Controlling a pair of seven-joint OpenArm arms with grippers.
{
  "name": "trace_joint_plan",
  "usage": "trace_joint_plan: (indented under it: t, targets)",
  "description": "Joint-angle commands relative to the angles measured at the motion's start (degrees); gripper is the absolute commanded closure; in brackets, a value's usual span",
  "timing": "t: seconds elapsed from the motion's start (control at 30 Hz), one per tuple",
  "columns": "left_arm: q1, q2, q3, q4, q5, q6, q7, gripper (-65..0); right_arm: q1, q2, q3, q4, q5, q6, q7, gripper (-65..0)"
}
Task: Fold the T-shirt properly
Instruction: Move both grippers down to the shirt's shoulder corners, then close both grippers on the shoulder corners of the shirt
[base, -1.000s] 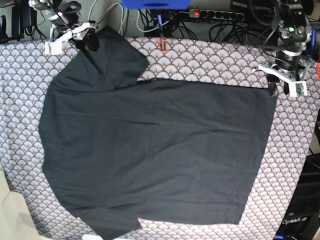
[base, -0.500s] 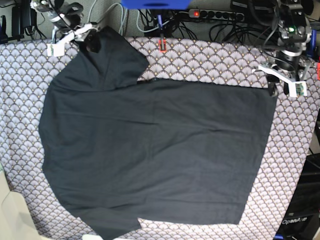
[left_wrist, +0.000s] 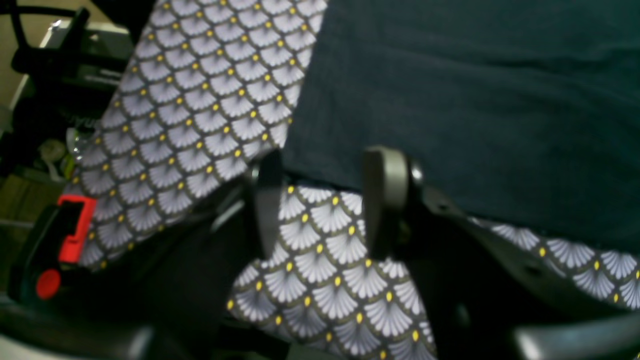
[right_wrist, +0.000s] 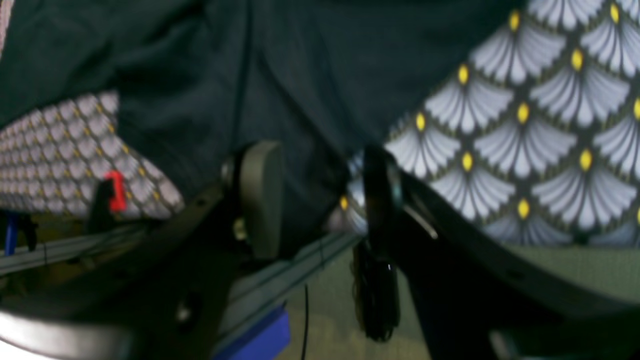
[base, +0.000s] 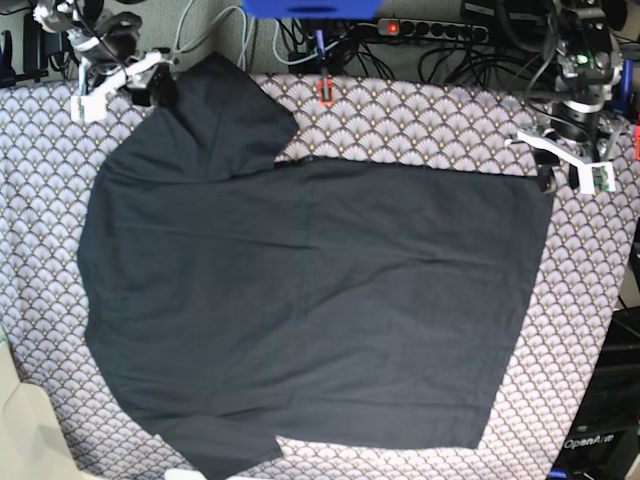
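Both arms are black with silver-grey joints and trailing dark cables. The left gripper (base: 565, 172), at three o'clock in the base view, carries white finger brackets with small tags; the right gripper (base: 120, 82), at eleven o'clock, matches. Up close, the fingers (left_wrist: 382, 200) are dark grey, rounded paddles on black mounts.

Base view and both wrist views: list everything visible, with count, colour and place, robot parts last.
T-shirt: one, black, spread flat across the table middle.
Tablecloth: one, grey-white scallop pattern with yellow dots, covering the table.
Clamps: two, red, far and right table edges.
Power strip: one, black with a red light, behind the table.
Right pincer: one, open, at the sleeve edge.
Left pincer: one, open, over tablecloth at the shirt's hem corner.
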Motion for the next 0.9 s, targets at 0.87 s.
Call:
trace_joint_plan:
  t: [0.87]
  targets:
    - [0.0,-0.4,-0.4,0.2,0.0,0.2,-1.4,-26.2,3.3,0.5,-6.2,-7.9,1.0,0.8,1.1,-15.9]
